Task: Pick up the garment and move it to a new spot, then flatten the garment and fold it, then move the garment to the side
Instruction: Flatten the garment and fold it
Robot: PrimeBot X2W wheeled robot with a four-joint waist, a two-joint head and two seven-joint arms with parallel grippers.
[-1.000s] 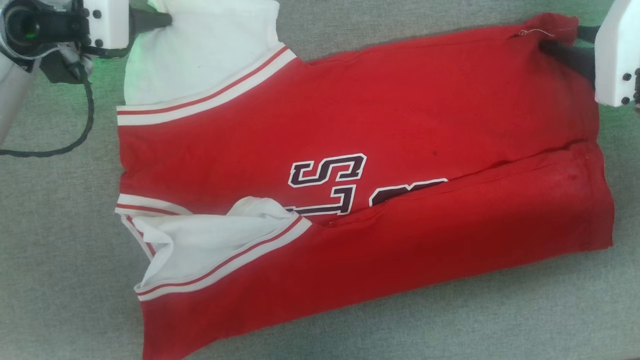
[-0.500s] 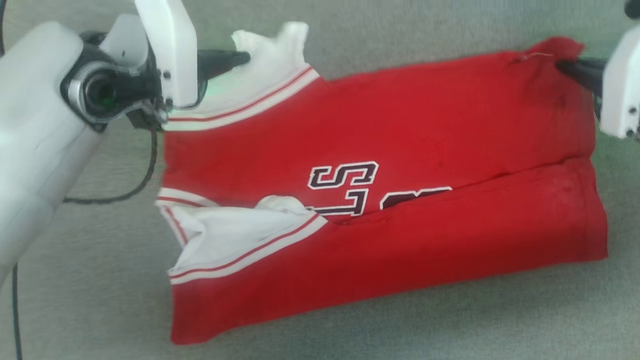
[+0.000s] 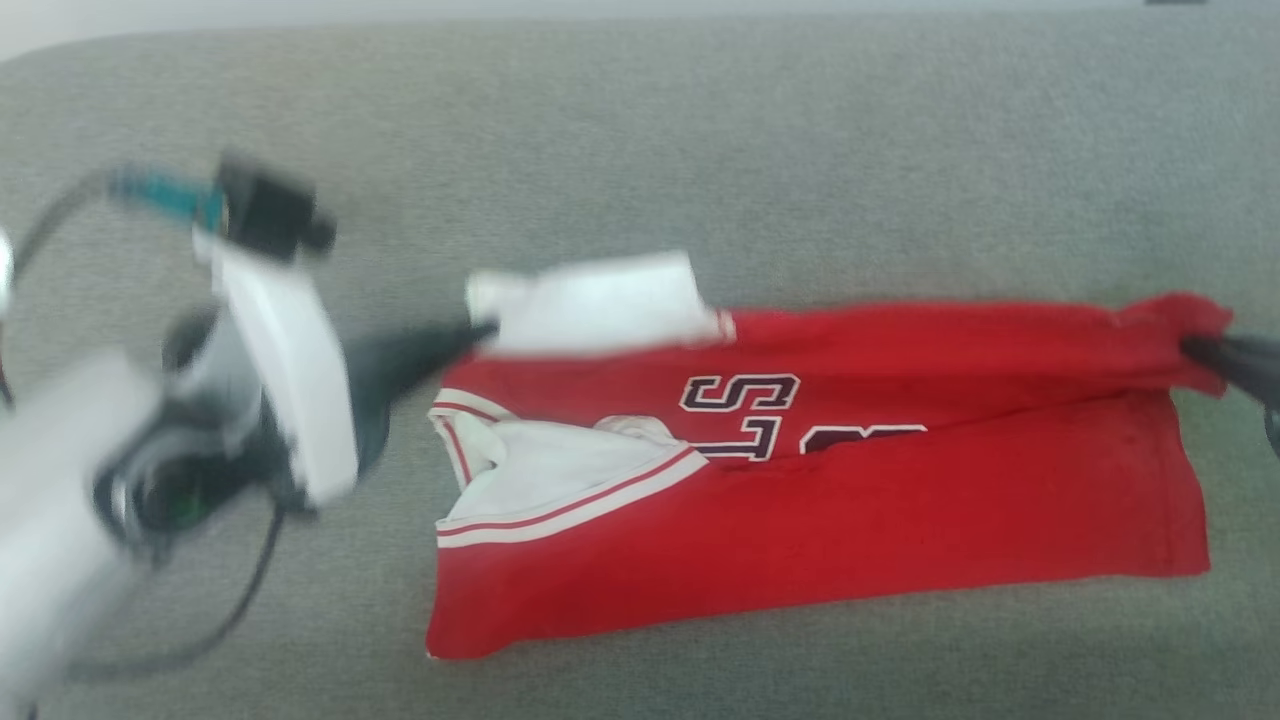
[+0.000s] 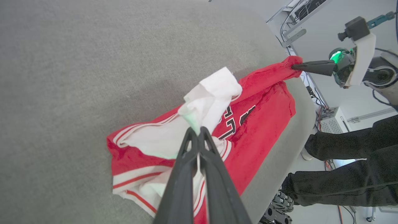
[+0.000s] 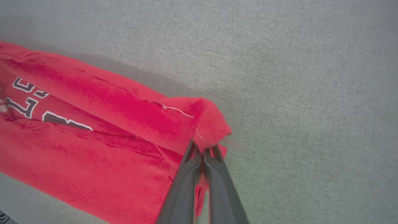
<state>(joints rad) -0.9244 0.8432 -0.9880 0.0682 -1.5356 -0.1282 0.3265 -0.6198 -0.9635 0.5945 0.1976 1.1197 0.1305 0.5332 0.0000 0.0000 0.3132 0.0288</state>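
The garment (image 3: 820,520), red with white striped trim and dark lettering, lies partly folded on the grey padded table (image 3: 700,150). My left gripper (image 3: 480,332) is shut on its white inner panel (image 3: 600,305), raising that corner off the table. The left wrist view has these fingers (image 4: 196,132) pinched on white cloth (image 4: 214,93). My right gripper (image 3: 1195,350) is shut on the far red corner (image 3: 1170,315), which is also held up. In the right wrist view the tips (image 5: 203,146) clamp a bunched red hem (image 5: 211,124). The garment's far edge hangs taut between the two grips.
The grey table reaches far beyond the garment on the far side. In the left wrist view the table's edge (image 4: 289,146) runs close to the garment. Past it are a person's legs in dark trousers (image 4: 357,168), floor cables (image 4: 317,99) and a pale box (image 4: 332,121).
My right gripper has closed on the red corner. Both grippers have lifted the garment's far edge off the table. The head camera has moved, so the whole view has shifted.
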